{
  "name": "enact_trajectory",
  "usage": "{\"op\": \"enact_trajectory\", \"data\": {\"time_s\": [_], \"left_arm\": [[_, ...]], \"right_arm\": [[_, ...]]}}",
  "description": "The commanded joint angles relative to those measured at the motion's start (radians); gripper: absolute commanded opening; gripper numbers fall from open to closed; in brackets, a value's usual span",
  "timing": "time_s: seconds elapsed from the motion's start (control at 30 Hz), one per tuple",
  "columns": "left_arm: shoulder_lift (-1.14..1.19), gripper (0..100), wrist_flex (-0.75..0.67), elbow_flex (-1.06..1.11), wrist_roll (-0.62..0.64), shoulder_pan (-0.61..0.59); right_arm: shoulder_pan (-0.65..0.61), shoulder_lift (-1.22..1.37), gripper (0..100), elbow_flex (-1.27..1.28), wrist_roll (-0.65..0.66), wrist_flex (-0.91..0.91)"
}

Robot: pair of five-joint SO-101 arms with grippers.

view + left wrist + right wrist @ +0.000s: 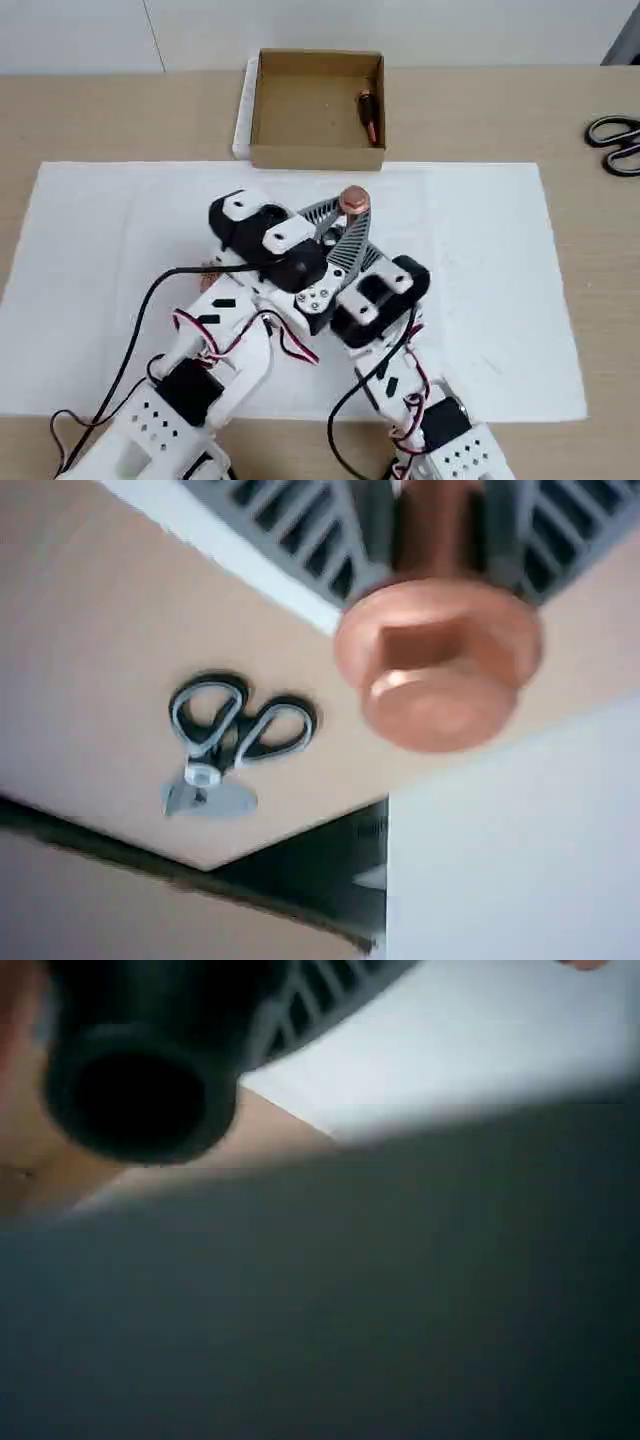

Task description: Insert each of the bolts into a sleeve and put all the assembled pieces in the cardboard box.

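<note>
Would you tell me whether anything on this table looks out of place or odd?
Nothing is spilled or damaged; only the black-handled scissors lying on the bare tan table beside the white sheet seem unrelated.

Copper-orange on the bolt; black on the sleeve. Grey, slatted, on the left gripper. Plain brown on the cardboard box, white on the sheet, tan on the worktop, black with grey linings on the scissors.

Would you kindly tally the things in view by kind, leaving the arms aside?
Bolts: 3 (held bolt, boxed bolt, bolt on the sheet)
Sleeves: 2
Cardboard box: 1
Scissors: 1
White sheet: 1
Total: 8
</note>
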Motion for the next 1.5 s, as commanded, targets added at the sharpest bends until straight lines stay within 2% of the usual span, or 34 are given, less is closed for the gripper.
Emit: {"op": "enact_trajectory", "data": {"time_s": [0.0, 0.13, 0.37, 0.6, 0.77, 1.0, 1.47], "left_arm": [[-0.023, 1, -0.025, -0.013, -0.006, -0.029], [-0.025, 1, -0.077, -0.016, -0.064, -0.095], [-0.021, 1, -0.091, -0.186, -0.097, -0.097], [-0.023, 1, 0.061, -0.208, -0.094, -0.026], [-0.023, 1, 0.143, -0.216, -0.003, -0.025], [-0.025, 1, 0.15, -0.213, 0.005, -0.098], [-0.014, 1, 0.143, -0.15, 0.005, -0.043]], "right_arm": [[-0.015, -0.016, 0.5, 0.005, 0.02, -0.001], [-0.002, -0.018, 0.5, 0.006, 0.017, -0.001], [-0.002, -0.018, 0.5, 0.006, 0.015, 0.001], [-0.001, -0.018, 0.5, 0.006, 0.015, 0.001], [0.016, -0.016, 0.5, 0.006, 0.015, 0.001], [0.058, -0.01, 0.5, 0.006, 0.014, 0.001], [0.053, -0.008, 0.5, 0.006, 0.012, 0.002]]}}
